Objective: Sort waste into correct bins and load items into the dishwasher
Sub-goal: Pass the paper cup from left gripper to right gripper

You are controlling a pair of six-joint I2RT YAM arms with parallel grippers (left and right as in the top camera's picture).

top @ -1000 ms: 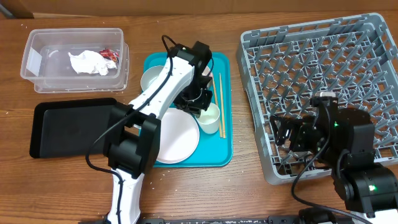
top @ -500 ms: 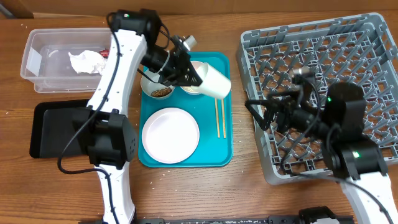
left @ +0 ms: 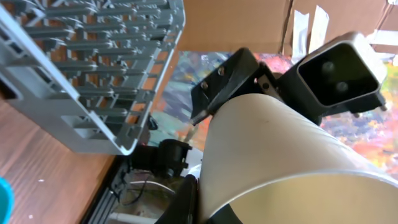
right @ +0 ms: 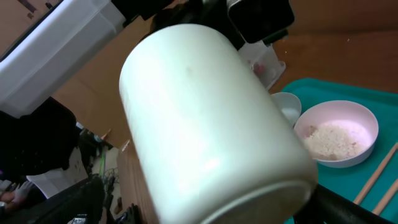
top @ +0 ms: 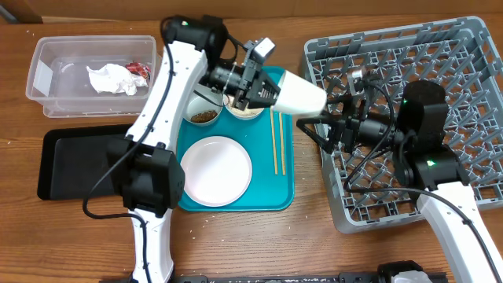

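Note:
My left gripper [top: 266,90] is shut on the rim of the small white cup [top: 300,93] and holds it on its side in the air, between the teal tray and the grey dish rack [top: 440,55]. In the left wrist view one finger [left: 202,208] pinches the cup [left: 273,155] at its rim. My right gripper [top: 324,118] is open, and its fingers [right: 214,211] stand on either side of the cup's base [right: 205,124]. On the tray lie a white plate [top: 216,170], chopsticks [top: 277,141], a rice bowl [top: 245,111] and a bowl of brown bits [top: 203,116].
The teal tray [top: 275,196] lies mid-table. The clear tub [top: 47,75] at the back left holds the tissue [top: 108,79] and the wrapper [top: 140,69]. The black tray [top: 78,161] lies in front of it. The rice bowl [right: 336,134] shows in the right wrist view.
My left arm has lifted the cup off the tray and carried it right toward the rack. My right arm has swung left and come up to the cup's base.

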